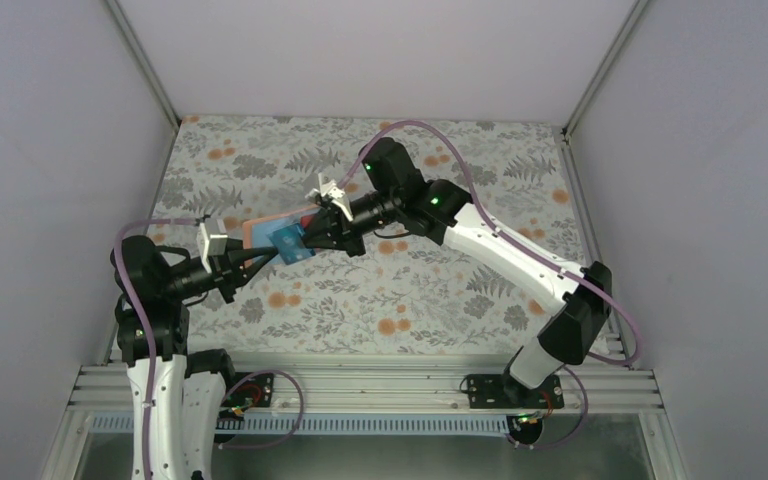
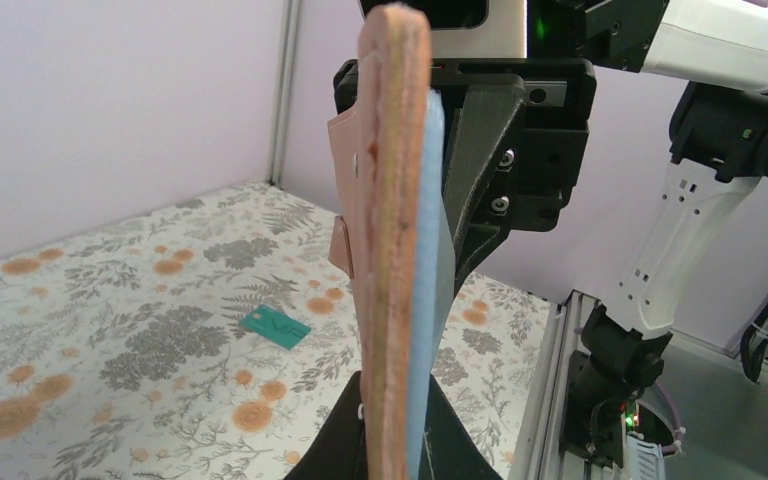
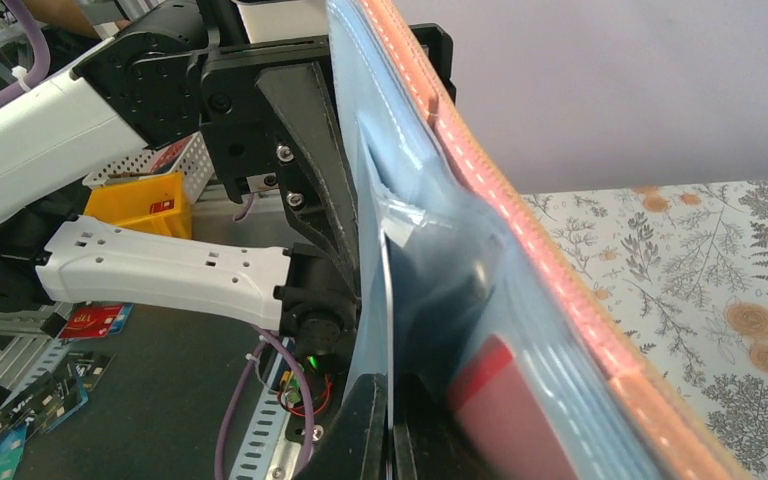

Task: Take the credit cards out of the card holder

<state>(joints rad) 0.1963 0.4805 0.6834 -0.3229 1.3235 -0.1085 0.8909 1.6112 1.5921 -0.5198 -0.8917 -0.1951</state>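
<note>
Card holder (image 1: 268,231) hangs in the air above the flowered table (image 1: 410,290), caught between the two pairs of fingers, which meet tip to tip from opposite sides. It stands on edge. Its reddish-brown outside faces away from the right fingers (image 3: 355,440), and its light blue inside faces them.

The left fingers (image 2: 332,455) are pressed together on the holder's near edge, one on the brown face and one on the blue face. In the left wrist view the holder (image 2: 392,250) rises straight up out of their tips. The right fingers (image 2: 475,150) stand beyond it, against the blue side.

The right fingers are also pressed together, pinching a thin blue sheet that runs edge-on down into their tips. From above, this reads as the blue card (image 1: 290,246), which has pale markings and sticks out of the holder right at the right fingertips (image 1: 318,233). The right wrist view alone does not settle whether the sheet is card or pocket flap.

The red card (image 3: 485,385) sits tucked in a pocket of the blue lining, just beside the right fingers, with only its corner showing. A clear window pocket (image 3: 405,212) sits further along the lining, away from those tips.

The green card (image 2: 275,326) lies flat on the table, well apart from both pairs of fingers and lower than the left ones.

A yellow bin (image 3: 135,205) sits off the table behind the left arm.
</note>
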